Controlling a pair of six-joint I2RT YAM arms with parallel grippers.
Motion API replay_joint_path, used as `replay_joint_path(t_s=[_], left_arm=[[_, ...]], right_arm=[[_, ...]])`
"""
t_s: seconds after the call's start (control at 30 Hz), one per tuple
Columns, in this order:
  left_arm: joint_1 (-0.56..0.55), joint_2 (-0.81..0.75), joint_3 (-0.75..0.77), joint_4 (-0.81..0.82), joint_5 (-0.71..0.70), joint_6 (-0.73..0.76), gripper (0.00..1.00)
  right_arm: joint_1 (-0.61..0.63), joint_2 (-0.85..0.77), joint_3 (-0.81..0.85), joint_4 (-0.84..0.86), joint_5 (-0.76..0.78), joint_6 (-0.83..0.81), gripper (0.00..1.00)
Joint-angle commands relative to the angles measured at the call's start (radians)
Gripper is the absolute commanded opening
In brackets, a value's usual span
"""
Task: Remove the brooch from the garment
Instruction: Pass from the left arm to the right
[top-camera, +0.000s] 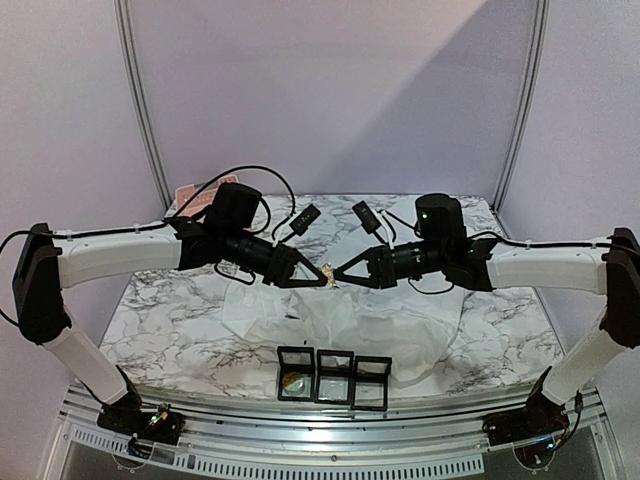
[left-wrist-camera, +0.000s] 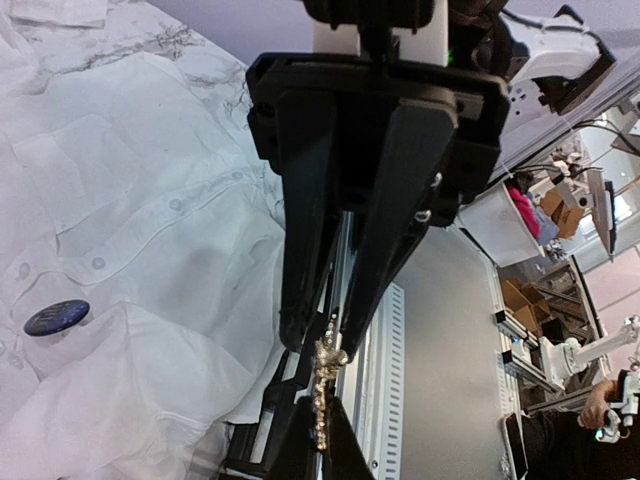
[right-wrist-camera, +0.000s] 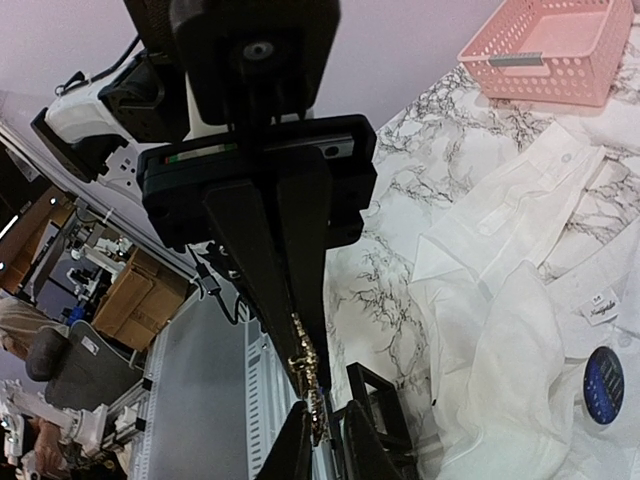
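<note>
From above, we are seeing the left gripper and the right gripper facing each other tip to tip, with the gold brooch sitting between them (only a speck here). The white shirt is lying crumpled on the marble table below both grippers, apart from the brooch. Three black display boxes are standing in front of it, toward the arm bases.

In the left wrist view, the left gripper is pinching the near end of the brooch, jaws closed on it. The right gripper is facing it, fingers standing narrow around the far end; we cannot tell whether they are pressing. The white shirt is lying off to one side, carrying a round dark-blue tag.

In the right wrist view, the right gripper is flanking the brooch while the left gripper is clamping its opposite end. A pink basket is sitting far beyond, past the white shirt.
</note>
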Motion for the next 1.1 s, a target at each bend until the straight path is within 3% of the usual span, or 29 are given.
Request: replay_joint_path(t_s=[0.0,0.1,0.23,0.3,0.5,0.7,0.87,1.07], left_arm=[[-0.015,-0.017,0.000,0.015,0.013,0.000,0.00],[-0.015,-0.017,0.000,0.013,0.011,-0.001,0.00],[-0.015,-0.018,0.003,0.006,0.000,0.002,0.02],[-0.014,-0.022,0.008,-0.010,-0.024,0.011,0.15],[0.024,-0.093,-0.011,-0.013,-0.161,0.027,0.68],[0.170,-0.262,-0.144,0.139,-0.450,-0.072,0.97],[0.279,-0.313,-0.192,0.195,-0.546,-0.128,1.00],[0.346,-0.279,-0.180,0.185,-0.531,-0.152,1.00]], right_arm=[[-0.004,0.009,0.014,-0.007,-0.001,-0.005,0.07],[-0.005,0.001,0.012,-0.005,0.012,-0.007,0.00],[-0.004,-0.018,0.004,-0.004,0.040,-0.015,0.00],[-0.004,-0.031,-0.003,-0.003,0.059,-0.017,0.00],[0.009,-0.075,0.007,-0.103,0.146,-0.069,0.00],[0.062,-0.120,0.040,-0.278,0.260,-0.179,0.00],[0.149,-0.161,0.079,-0.476,0.388,-0.266,0.00],[0.251,-0.179,0.094,-0.638,0.455,-0.293,0.00]])
